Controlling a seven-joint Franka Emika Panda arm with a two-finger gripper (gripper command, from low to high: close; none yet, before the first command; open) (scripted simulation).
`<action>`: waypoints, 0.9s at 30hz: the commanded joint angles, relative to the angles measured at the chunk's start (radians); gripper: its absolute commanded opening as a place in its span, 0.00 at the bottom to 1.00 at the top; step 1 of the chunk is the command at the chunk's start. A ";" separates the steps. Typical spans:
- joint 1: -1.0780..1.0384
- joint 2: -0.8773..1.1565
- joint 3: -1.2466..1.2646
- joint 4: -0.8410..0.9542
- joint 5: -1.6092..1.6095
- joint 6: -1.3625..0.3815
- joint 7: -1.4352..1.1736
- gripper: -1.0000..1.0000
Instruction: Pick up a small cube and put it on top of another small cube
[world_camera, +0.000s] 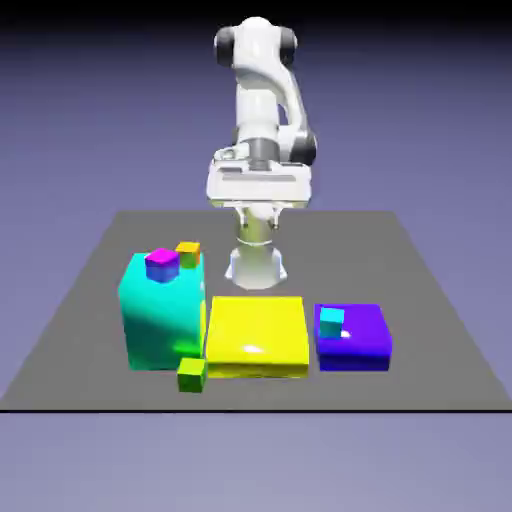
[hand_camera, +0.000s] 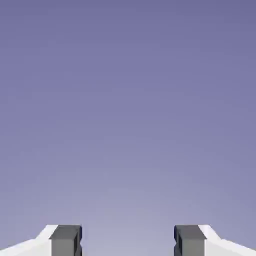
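nothing's grabbed yet, so this looks like the reach-in step. the white arm (world_camera: 262, 130) hangs high over the grey counter (world_camera: 420, 300). next it'd need to drop toward the lime-green cube (world_camera: 192, 373), which sits by the teal block (world_camera: 162, 318). the light cyan cube (world_camera: 331, 321) sits on the blue block (world_camera: 355, 340). hand view shows only backdrop, with the pincer (hand_camera: 128, 242) spread wide and empty.

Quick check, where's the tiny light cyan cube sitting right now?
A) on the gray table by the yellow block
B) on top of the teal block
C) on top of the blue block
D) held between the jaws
C: the light cyan cube rests on the top face of the blue block, at the exterior view's right.
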 joint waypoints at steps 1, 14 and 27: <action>0.008 0.036 -0.018 0.029 0.009 -0.036 -0.009 0.50; 0.118 0.507 -0.251 0.405 0.125 -0.500 -0.131 0.50; 0.228 0.979 -0.484 0.781 0.242 -0.964 -0.252 0.50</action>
